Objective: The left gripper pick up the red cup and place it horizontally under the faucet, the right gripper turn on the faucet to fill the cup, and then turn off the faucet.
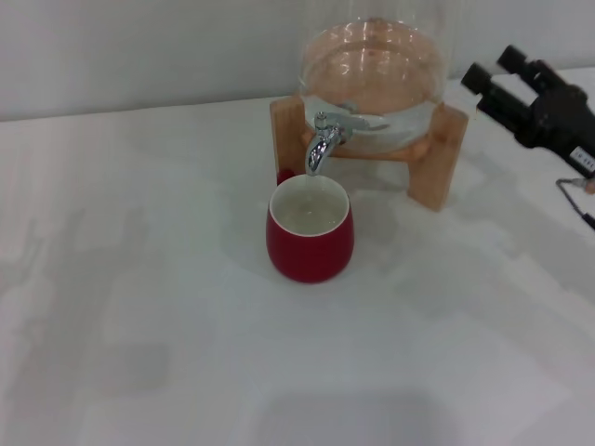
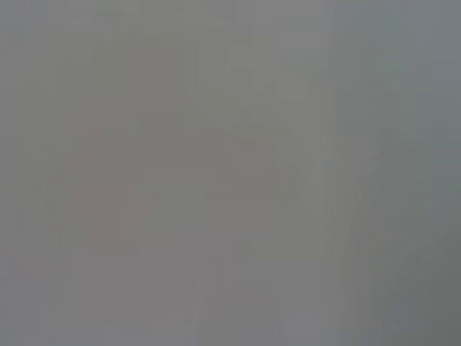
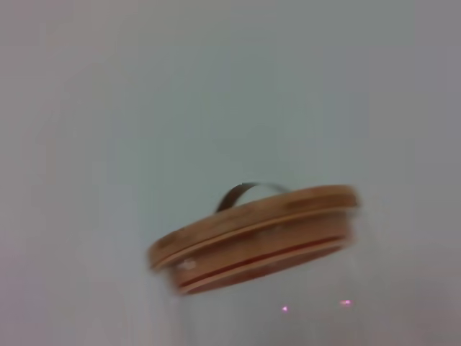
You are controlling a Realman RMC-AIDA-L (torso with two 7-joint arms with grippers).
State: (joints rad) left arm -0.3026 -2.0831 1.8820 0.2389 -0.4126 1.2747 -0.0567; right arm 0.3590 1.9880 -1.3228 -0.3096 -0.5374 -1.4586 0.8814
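The red cup [image 1: 310, 243] stands upright on the white table, straight below the faucet [image 1: 323, 141]. Its cream inside holds clear liquid, and its handle points to the back left. The chrome faucet is fixed to the clear glass jar [image 1: 375, 65], which rests on a wooden stand [image 1: 442, 153]. No stream shows at the spout. My right gripper [image 1: 495, 67] is open and empty, held in the air to the right of the jar, apart from the faucet. My left gripper is out of view. The left wrist view shows only a blank grey surface.
The right wrist view shows the jar's wooden lid [image 3: 256, 238] with a metal handle [image 3: 248, 191] against a pale wall. The white table [image 1: 139, 307] spreads in front of and to the left of the cup. A thin cable [image 1: 576, 200] hangs below the right gripper.
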